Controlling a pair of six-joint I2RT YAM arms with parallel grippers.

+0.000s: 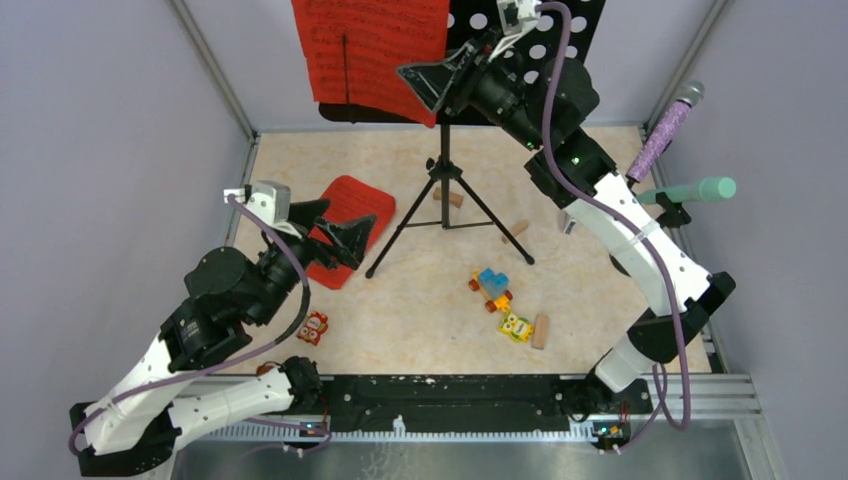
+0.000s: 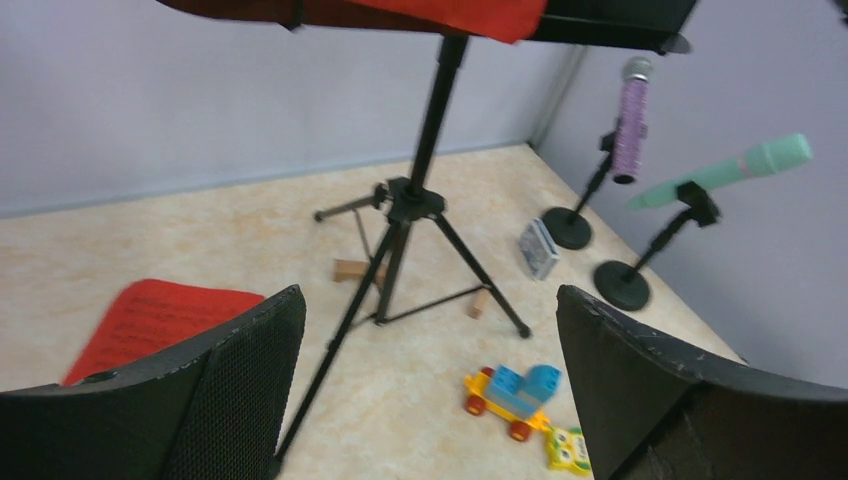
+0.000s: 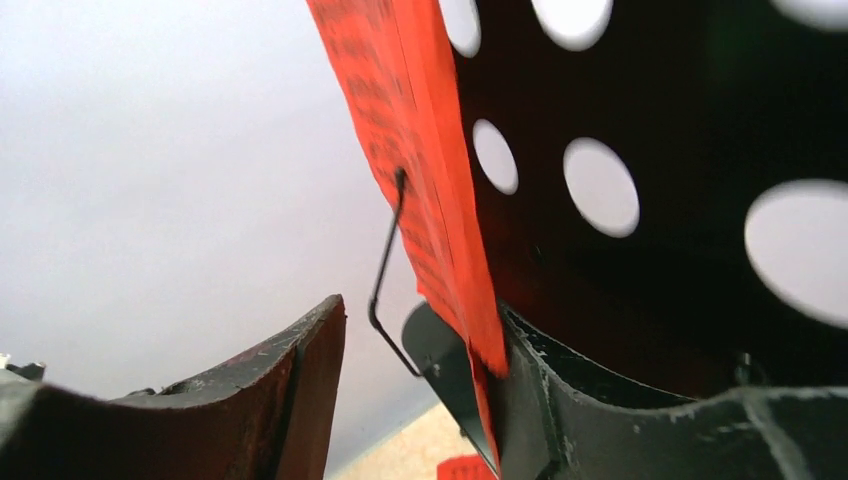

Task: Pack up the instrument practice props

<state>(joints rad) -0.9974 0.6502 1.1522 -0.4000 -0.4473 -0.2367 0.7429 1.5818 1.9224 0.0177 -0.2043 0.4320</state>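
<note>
I've got the R gripper [image 1: 445, 82] up at the rack [image 1: 560, 40], middle of the far edge. Its fingers are apart w/ the lower corner of the hanging red page [image 1: 370, 50] between them, not clamped. L gripper [image 1: 348, 216] hovers spread wide over a 2nd red page [image 1: 368, 198] lying flat near the left edge. Purple mic [image 1: 665, 130] & mint mic [image 1: 700, 190] sit in their holders [image 2: 620, 285] by the right edge.

The music rack [image 1: 565, 40] stands on its tripod [image 1: 447, 195] at the back of the worktop [image 1: 420, 330]. Above the tripod a red sheet [image 1: 365, 50] rests on the rack, with the right hand [image 1: 437, 82] at its lower right corner. Left of the tripod a second red sheet [image 1: 372, 195] lies flat, and the left hand [image 1: 350, 212] is over it with fingers parted. Well right of the tripod are the purple microphone [image 1: 668, 130] and the mint-green microphone [image 1: 695, 190].
</note>
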